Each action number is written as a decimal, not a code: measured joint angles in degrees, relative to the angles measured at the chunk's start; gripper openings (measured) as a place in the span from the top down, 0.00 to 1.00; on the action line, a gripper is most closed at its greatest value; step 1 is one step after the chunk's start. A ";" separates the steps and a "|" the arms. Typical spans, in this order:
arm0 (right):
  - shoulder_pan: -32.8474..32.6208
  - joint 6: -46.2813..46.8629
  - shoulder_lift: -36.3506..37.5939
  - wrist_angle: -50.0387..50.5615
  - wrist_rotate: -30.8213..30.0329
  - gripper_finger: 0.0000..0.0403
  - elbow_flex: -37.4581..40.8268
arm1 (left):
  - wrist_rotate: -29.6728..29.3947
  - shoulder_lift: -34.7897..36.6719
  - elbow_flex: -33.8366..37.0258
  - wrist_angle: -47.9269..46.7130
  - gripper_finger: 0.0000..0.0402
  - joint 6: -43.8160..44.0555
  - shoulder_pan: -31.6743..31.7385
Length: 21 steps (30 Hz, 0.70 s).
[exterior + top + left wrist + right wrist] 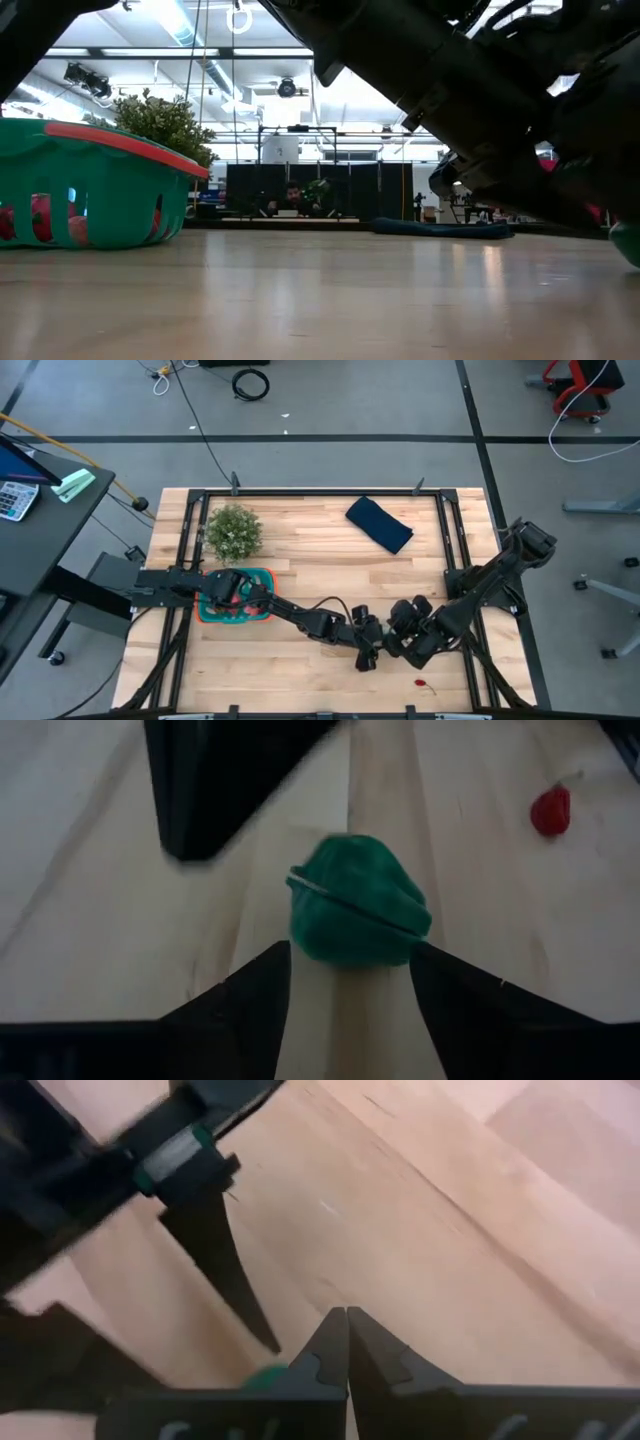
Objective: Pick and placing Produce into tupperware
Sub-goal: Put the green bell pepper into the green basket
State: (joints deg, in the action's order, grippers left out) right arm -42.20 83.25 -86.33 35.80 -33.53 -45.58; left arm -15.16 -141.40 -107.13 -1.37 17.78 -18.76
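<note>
The teal tupperware (236,598) with an orange rim sits at the table's left and holds several red pieces; the low view shows its ribbed wall (95,190). A green produce piece (358,900) lies on the wood between the open fingertips of my left gripper (350,955), which has reached to the table's near middle (365,657). My right gripper (346,1342) is shut and hovers just beside it (398,638). One red produce piece (422,684) lies near the table's near edge, also seen in the left wrist view (551,810). My left gripper has one fingertip (270,970) on each side of the green produce's near part (345,945), coming from above and slanting down. Whether the fingertips touch it, I cannot tell. The piece looks to rest on the table.
A bushy grey-green plant (233,530) stands beyond the tupperware near the far left. A dark blue folded cloth (380,523) lies at the far right. Bare wood (330,555) stretches across the table's middle. The two arms crowd each other at the near middle.
</note>
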 joint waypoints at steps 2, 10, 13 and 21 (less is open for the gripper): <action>-1.32 3.15 1.14 0.66 1.50 1.00 -0.11 | 0.18 -0.02 0.00 -0.70 0.46 0.00 0.00; -8.81 14.90 -1.09 5.16 7.20 1.00 -0.11 | 1.83 -0.02 0.00 -0.99 0.44 4.44 -0.22; -11.08 20.08 -2.13 6.61 7.58 1.00 -0.09 | 2.60 -0.02 0.00 -0.94 0.45 4.54 -0.22; -10.72 22.37 -7.87 1.85 6.94 1.00 -0.09 | 2.65 -0.02 0.00 0.11 0.45 7.15 -0.09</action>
State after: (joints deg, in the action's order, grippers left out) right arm -52.92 105.62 -94.20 37.65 -26.59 -45.67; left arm -12.51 -141.43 -107.13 -1.26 24.93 -18.85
